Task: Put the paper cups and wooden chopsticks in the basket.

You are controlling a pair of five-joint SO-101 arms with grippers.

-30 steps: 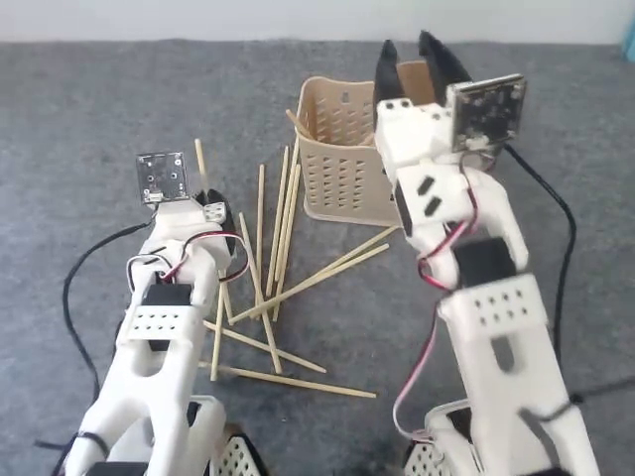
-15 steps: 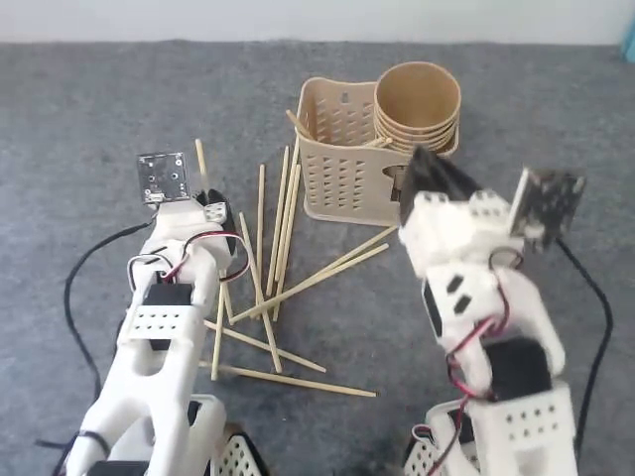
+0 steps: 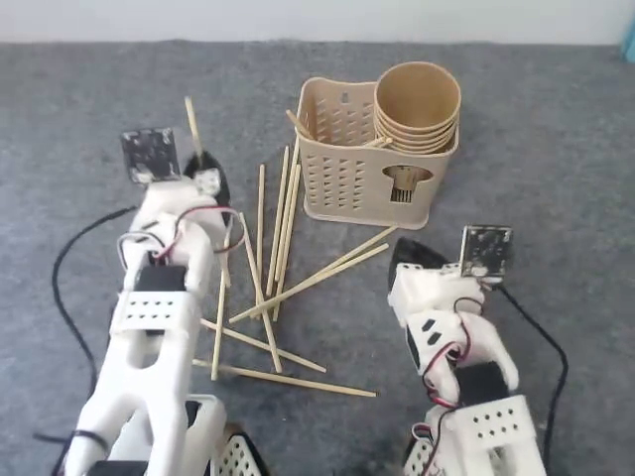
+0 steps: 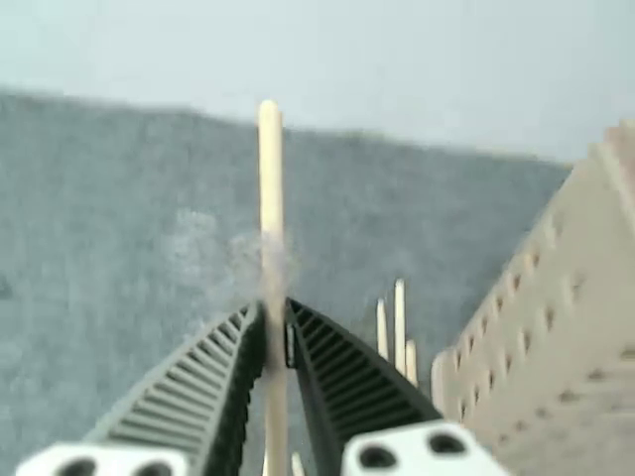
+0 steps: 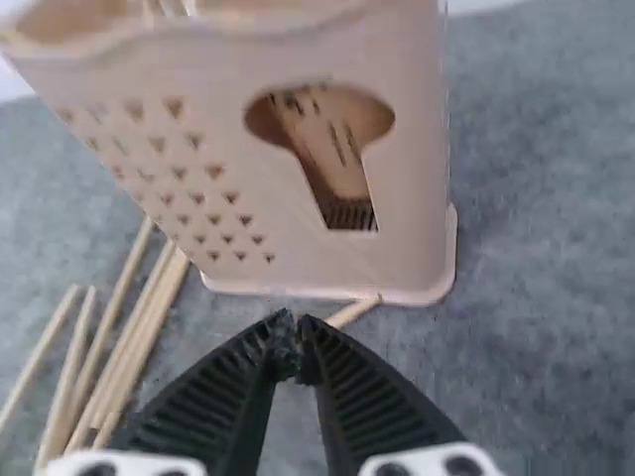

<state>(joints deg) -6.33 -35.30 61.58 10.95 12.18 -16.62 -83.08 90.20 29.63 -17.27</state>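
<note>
The desk (image 3: pixel 89 89) is covered in grey cloth, matt and rough, with a short felt-like nap. The basket (image 3: pixel 342 174), at 12 o'clock on it, looks like beige plastic, smooth with a dull sheen, its walls pierced with small holes. The paper cups (image 3: pixel 419 99) stacked inside it are brown paper, matt. The wooden chopsticks (image 3: pixel 284 218) at the centre are pale bare wood, unvarnished and matt, as is the single chopstick (image 4: pixel 270 188) pinched by the left gripper (image 4: pixel 275 312). Its fingers (image 4: pixel 213 382) are matt black plastic, ribbed with fine ridges. The right gripper (image 5: pixel 286 337) has the same ribbed black fingers (image 5: pixel 223 402). The left arm (image 3: pixel 154 327) and right arm (image 3: pixel 451 337) have shells of smooth white plastic, faintly glossy.
</note>
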